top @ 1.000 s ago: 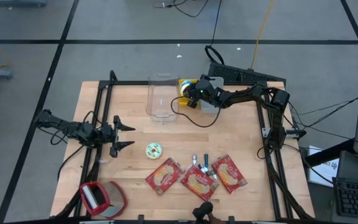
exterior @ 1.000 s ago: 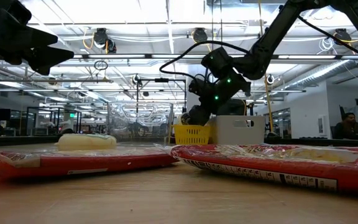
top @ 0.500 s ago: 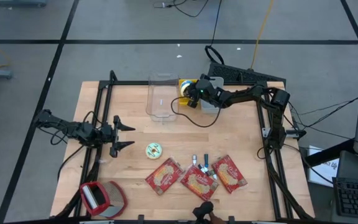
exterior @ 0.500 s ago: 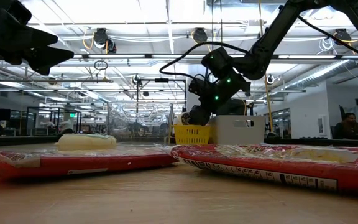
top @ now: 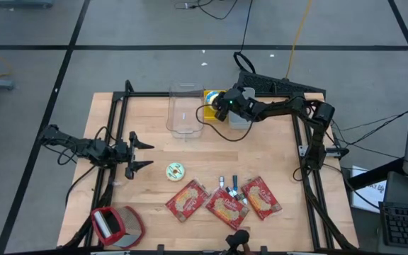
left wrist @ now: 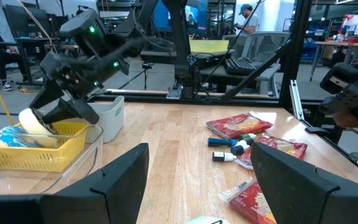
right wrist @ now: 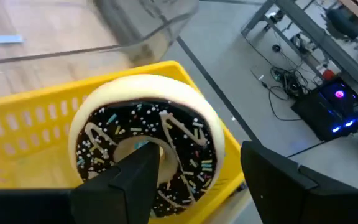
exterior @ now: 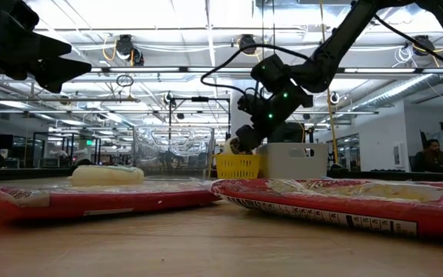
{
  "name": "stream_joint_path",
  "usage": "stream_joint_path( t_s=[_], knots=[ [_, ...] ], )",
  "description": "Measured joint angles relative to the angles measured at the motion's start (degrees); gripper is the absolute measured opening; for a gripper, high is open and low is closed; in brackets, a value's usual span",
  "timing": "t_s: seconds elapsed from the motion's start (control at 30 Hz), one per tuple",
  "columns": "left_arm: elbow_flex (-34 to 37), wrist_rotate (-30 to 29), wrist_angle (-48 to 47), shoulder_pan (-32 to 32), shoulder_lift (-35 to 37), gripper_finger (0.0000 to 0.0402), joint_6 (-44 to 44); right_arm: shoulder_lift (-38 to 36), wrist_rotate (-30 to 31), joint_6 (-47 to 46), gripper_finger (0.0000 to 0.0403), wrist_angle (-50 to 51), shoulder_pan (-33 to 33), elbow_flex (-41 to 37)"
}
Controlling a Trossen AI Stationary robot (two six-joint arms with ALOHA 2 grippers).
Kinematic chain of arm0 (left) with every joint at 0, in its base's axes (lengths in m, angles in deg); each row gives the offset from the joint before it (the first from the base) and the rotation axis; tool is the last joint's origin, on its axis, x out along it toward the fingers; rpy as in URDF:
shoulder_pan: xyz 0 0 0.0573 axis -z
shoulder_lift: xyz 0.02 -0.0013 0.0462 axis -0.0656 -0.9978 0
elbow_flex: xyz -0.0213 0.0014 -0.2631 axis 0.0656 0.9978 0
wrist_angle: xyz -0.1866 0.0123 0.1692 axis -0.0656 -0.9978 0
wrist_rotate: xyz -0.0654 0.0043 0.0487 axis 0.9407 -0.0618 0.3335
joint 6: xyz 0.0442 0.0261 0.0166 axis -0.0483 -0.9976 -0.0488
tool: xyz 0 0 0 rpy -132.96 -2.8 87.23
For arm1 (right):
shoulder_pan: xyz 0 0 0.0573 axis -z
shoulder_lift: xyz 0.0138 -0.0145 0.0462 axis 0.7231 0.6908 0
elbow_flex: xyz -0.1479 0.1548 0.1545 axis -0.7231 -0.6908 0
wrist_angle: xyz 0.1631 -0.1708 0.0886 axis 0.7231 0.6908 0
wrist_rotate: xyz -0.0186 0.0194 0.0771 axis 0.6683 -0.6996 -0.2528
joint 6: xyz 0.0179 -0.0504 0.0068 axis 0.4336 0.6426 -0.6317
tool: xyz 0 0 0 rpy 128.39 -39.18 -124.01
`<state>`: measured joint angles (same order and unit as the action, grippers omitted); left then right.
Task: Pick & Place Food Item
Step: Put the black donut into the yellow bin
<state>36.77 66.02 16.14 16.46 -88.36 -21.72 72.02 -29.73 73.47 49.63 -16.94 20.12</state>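
Note:
A doughnut with a pale rim, chocolate icing and sprinkles sits tilted at the yellow basket at the table's far edge. In the left wrist view the doughnut shows at the basket's rim. My right gripper is open over it, slanting down from the right; it also shows from above and in the low view. My left gripper waits open and level at the table's left, holding nothing. My right gripper has one finger in front of the doughnut's hole, and I cannot tell whether it touches. The other finger stands outside the rim with a clear gap. The doughnut rests tilted on the basket.
A clear tub stands left of the basket and a white bin right of it. Three red food packs, small tubes and a round green-white item lie nearer. A red-and-white object sits at the near left.
My right gripper has rolled and tipped a little over the yellow basket, its wrist rising slightly. The doughnut stays at the basket.

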Motion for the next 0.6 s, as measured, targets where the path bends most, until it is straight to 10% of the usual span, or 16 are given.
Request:
stream_joint_path(
  t_s=[0.6],
  knots=[
    [0.0, 0.0, 0.0, 0.0, 0.0, 0.0285, 0.0, 0.1, -5.8, -3.0, 0.0211, 2.1, 0.6, 0.0]
  ],
)
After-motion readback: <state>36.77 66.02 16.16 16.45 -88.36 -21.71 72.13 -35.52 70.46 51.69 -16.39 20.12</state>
